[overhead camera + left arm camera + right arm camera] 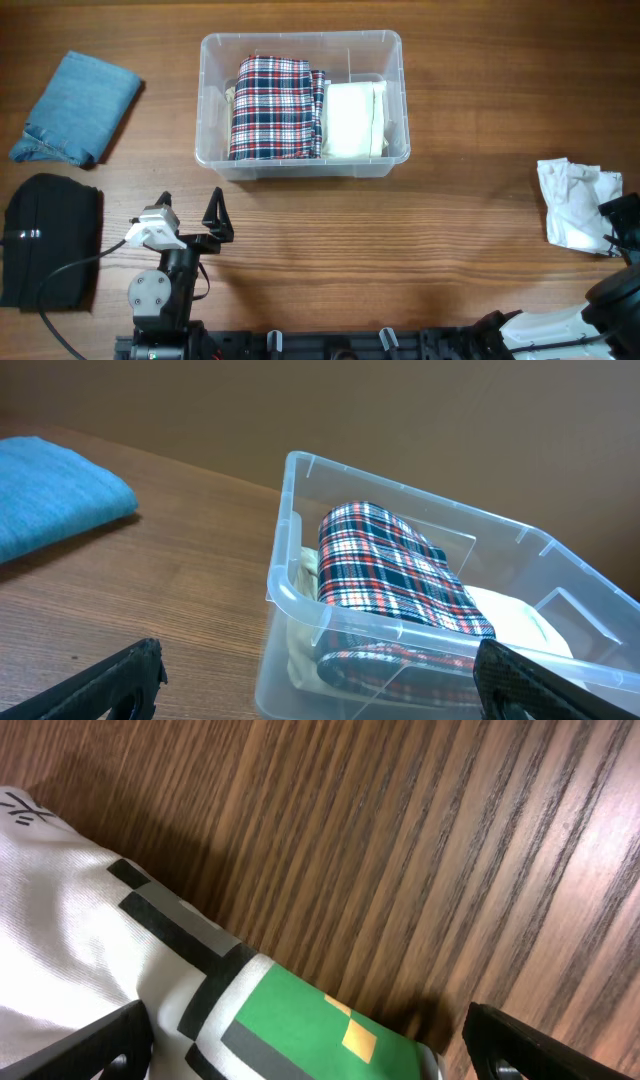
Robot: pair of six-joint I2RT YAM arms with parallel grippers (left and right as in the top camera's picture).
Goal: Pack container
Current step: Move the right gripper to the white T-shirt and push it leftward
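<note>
The clear plastic container (302, 166) stands at the back middle of the table. It holds a folded red, white and navy plaid cloth (272, 107) and a folded cream cloth (353, 118). It also shows in the left wrist view (290, 595) with the plaid cloth (395, 565) inside. My left gripper (190, 208) is open and empty, in front of the container's left part; it also shows in the left wrist view (320, 685). My right gripper (613, 228) is open at the far right, its fingers (310, 1045) on either side of the edge of a crumpled white cloth (572, 203) with a green and black print (300, 1020).
A folded blue denim cloth (78, 108) lies at the back left, also in the left wrist view (55, 485). A folded black cloth (50, 240) lies at the left front, beside the left arm. Bare wood shows between the container and the white cloth.
</note>
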